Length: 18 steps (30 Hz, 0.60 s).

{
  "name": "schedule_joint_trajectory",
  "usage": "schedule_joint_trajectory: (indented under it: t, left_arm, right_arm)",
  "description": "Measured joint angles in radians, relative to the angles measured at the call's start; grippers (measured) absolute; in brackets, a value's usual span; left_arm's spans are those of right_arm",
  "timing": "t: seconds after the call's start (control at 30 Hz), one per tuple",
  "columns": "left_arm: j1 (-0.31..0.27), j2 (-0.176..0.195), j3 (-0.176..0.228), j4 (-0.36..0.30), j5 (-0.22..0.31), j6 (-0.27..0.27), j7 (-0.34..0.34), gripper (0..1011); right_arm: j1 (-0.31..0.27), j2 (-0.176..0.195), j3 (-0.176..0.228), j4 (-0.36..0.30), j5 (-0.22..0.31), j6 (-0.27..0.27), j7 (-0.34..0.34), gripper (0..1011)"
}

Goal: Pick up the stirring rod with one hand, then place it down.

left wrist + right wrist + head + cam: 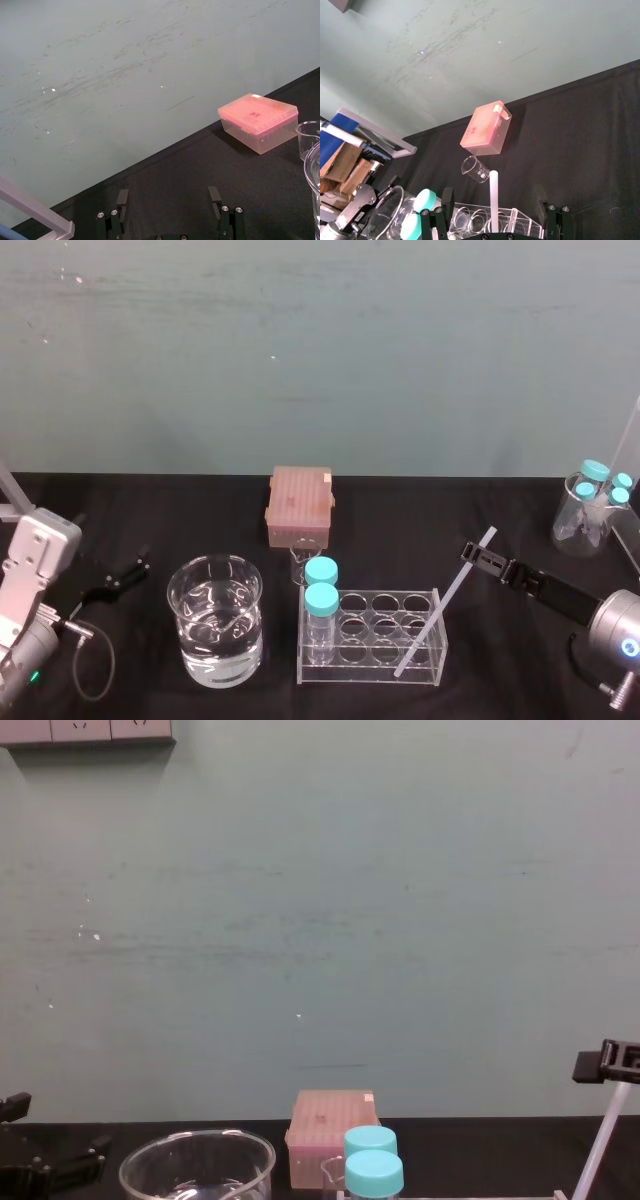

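Observation:
The stirring rod (445, 603) is thin, white and translucent. It leans in the clear rack (425, 595), foot in a front right cell, top tilted up to the right. My right gripper (478, 558) is open around the rod's upper end. In the right wrist view the rod (493, 185) stands midway between the wide-apart fingers (447, 199), touching neither. From the chest the rod (598, 1148) rises at the lower right under a black finger (603, 1063). My left gripper (120, 580) rests open at the table's left; its fingers (122, 197) hold nothing.
A glass beaker of water (215, 630) stands left of the rack. Two blue-capped bottles (321, 592) sit in the rack's left cells. Behind are a small empty beaker (304, 562) and a pink box (300, 505). A flask of blue-capped tubes (590, 505) stands far right.

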Motion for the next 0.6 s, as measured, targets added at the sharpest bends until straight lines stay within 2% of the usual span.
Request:
schedule_joint_trajectory:
  t: [0.3, 0.6]
  left_arm:
    - [0.000, 0.000, 0.000, 0.000, 0.000, 0.000, 0.000, 1005]
    - [0.000, 0.000, 0.000, 0.000, 0.000, 0.000, 0.000, 1005]
  right_arm:
    - [0.007, 0.012, -0.025, 0.003, 0.008, -0.021, -0.007, 1003]
    - [0.016, 0.030, -0.063, 0.010, -0.034, -0.076, 0.003, 1003]
